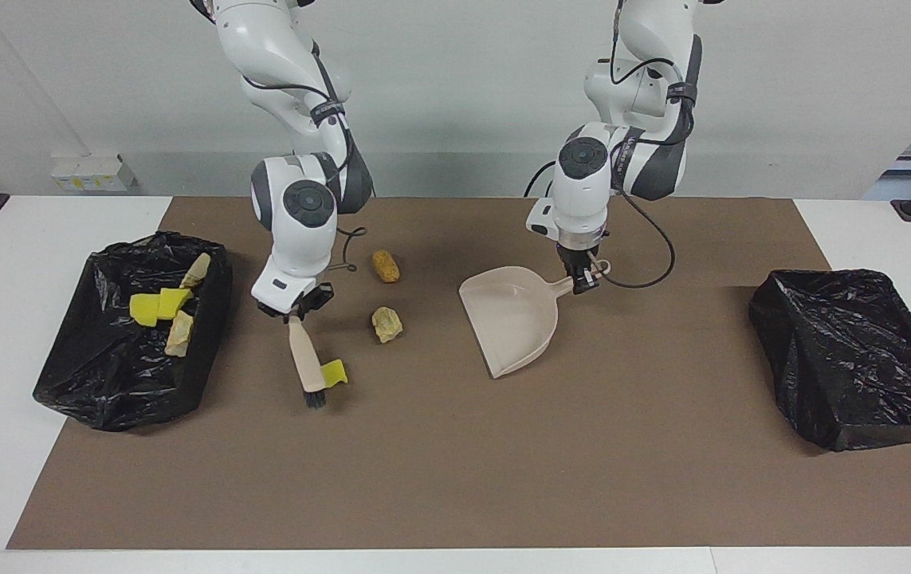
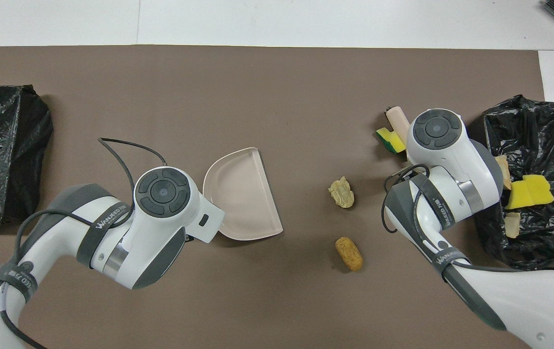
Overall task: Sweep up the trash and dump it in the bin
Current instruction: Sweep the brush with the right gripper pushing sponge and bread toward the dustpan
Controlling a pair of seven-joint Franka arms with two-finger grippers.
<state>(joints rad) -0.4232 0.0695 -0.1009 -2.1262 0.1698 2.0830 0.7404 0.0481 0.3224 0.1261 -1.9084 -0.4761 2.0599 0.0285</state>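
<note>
My right gripper (image 1: 296, 306) is shut on the handle of a beige brush (image 1: 306, 363) (image 2: 396, 118), whose dark bristles point down at the mat. The brush stands between a yellow sponge chunk (image 1: 335, 372) (image 2: 389, 139) and the black-lined bin (image 1: 104, 399) (image 2: 538, 145). A tan lump (image 1: 386, 324) (image 2: 342, 192) and an orange-brown lump (image 1: 385, 265) (image 2: 349, 253) lie loose between brush and dustpan. My left gripper (image 1: 583, 277) is shut on the handle of the beige dustpan (image 1: 511, 315) (image 2: 243, 198), which rests on the mat. Yellow chunks (image 1: 156, 305) and tan scraps (image 1: 178, 333) lie in the bin.
A second black-lined bin (image 1: 854, 359) (image 2: 0, 145) sits at the left arm's end of the table with nothing showing inside. A brown mat (image 1: 455, 462) covers the middle of the white table. A cable loops from each wrist.
</note>
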